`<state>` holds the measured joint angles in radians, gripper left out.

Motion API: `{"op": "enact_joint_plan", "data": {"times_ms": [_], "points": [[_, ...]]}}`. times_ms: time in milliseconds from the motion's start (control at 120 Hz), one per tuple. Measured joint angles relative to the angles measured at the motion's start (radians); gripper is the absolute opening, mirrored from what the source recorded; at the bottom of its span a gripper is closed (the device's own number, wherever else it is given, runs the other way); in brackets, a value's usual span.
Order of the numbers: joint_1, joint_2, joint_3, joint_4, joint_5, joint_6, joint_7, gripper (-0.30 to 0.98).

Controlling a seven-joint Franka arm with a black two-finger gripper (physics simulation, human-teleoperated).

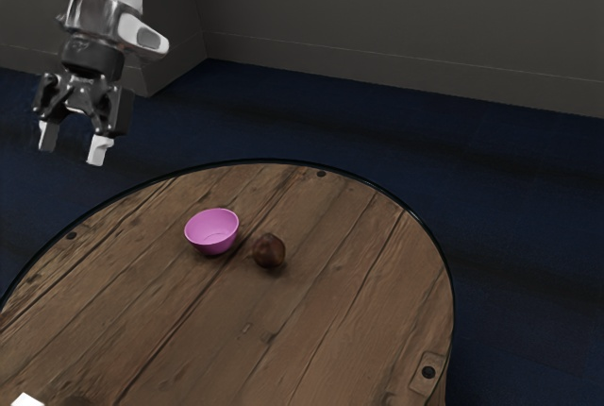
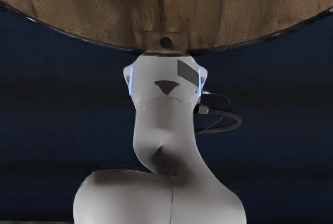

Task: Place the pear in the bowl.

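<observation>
Exterior view, and the gripper (image 1: 73, 147) hangs high, fingers spread, nothing between them! The brown pear (image 1: 269, 251) sits on the desk (image 1: 330, 330), just beside the pink bowl (image 1: 212, 233). Looks like approach time: next, travel over the pear and descend around it.

Arm finish: pale grey-white shell, dark wrist hardware, black gripper (image 1: 73, 153).
Wrist view: smooth, rounded base housing (image 2: 151, 86) with two narrow blue light strips (image 2: 130, 81), one each side; dark triangular mark (image 2: 167, 86), dark slanted patch (image 2: 188, 72); black cable (image 2: 237, 125) in a loop, grey connector (image 2: 202, 109) at its end. Bulbous link (image 2: 122, 198), thin seam (image 2: 172, 203). Exterior view: glossy dark-grey wrist joint (image 1: 92, 11), white lobe (image 1: 143, 37) with grey oval inset (image 1: 148, 39), black collar (image 1: 90, 57); angular black gripper body, blocky fingers (image 1: 97, 149) with whitish surfaces.
</observation>
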<state>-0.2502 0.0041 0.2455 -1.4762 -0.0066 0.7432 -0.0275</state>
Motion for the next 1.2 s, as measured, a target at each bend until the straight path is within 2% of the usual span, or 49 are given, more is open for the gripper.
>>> {"op": "enact_joint_plan", "data": {"times_ms": [67,200,333,550,633,717,875,1200], "points": [[0.017,-0.007,-0.025,-0.028,0.010,0.186,-0.002,0.69],[0.046,0.066,-0.073,-0.033,0.017,0.438,-0.008,0.69],[-0.074,0.262,-0.119,-0.033,0.003,0.695,0.005,0.68],[-0.087,0.529,-0.097,-0.033,-0.093,1.021,0.080,0.68],[-0.086,0.554,-0.002,-0.047,-0.132,1.098,0.113,0.68],[-0.086,0.551,0.036,-0.089,-0.176,1.149,0.142,0.68],[-0.087,0.552,0.047,-0.164,-0.227,1.222,0.187,0.69],[-0.089,0.563,0.039,-0.266,-0.244,1.424,0.286,0.69]]}}
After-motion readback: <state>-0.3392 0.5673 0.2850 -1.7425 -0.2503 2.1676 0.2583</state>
